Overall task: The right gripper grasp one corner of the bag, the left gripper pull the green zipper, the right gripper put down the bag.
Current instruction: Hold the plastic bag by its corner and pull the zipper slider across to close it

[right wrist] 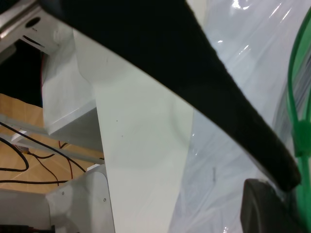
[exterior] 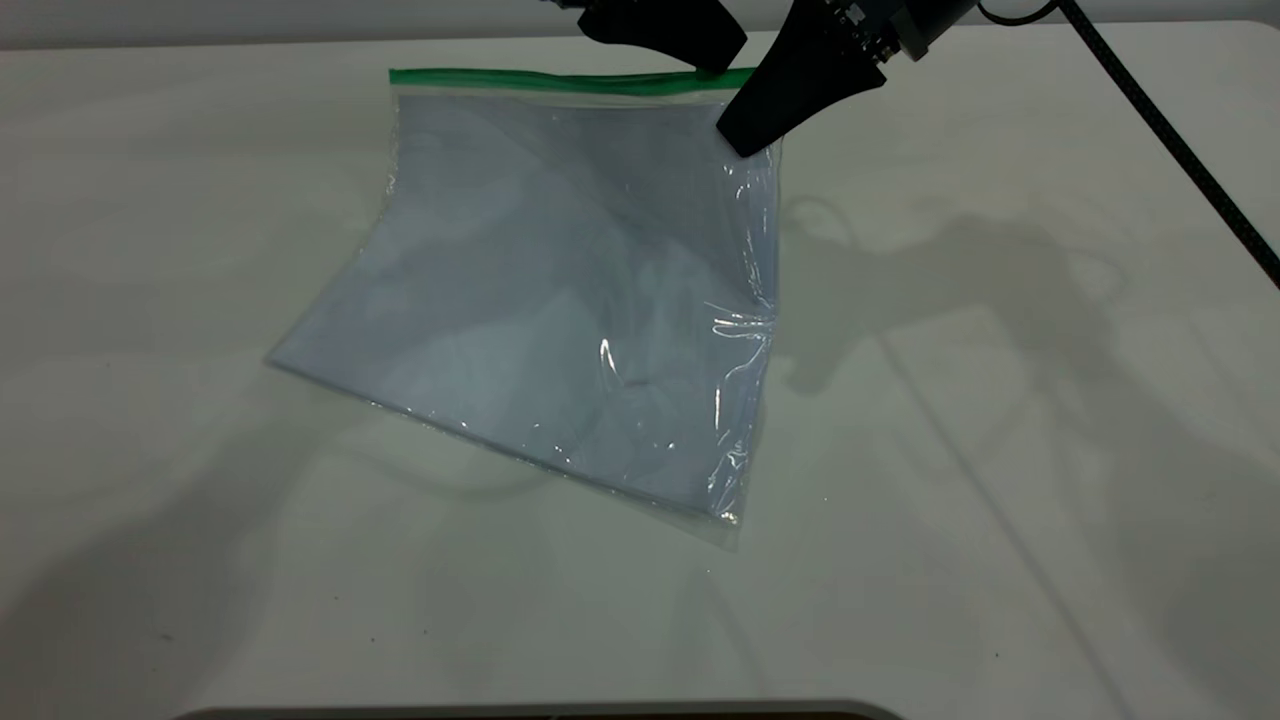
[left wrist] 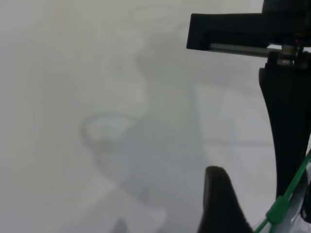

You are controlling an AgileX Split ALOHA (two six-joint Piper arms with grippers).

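Observation:
The bag (exterior: 560,290), a clear pouch with white sheets inside, hangs tilted from its far right corner. The green zipper (exterior: 560,80) runs along its top edge. My right gripper (exterior: 748,135) is shut on that corner just below the strip. In the right wrist view its fingers (right wrist: 272,160) pinch the plastic (right wrist: 228,145) beside the green strip (right wrist: 296,87). My left gripper (exterior: 712,62) is at the zipper's right end, close to the right gripper. In the left wrist view one finger (left wrist: 218,204) stands apart from the small green slider (left wrist: 278,211), which lies between the jaws. The left gripper looks open.
The white table (exterior: 1000,450) spreads around the bag on all sides. The right arm's black cable (exterior: 1170,130) runs across the far right. In the right wrist view, the table's edge, a white frame (right wrist: 68,111) and loose wires (right wrist: 29,165) show beyond it.

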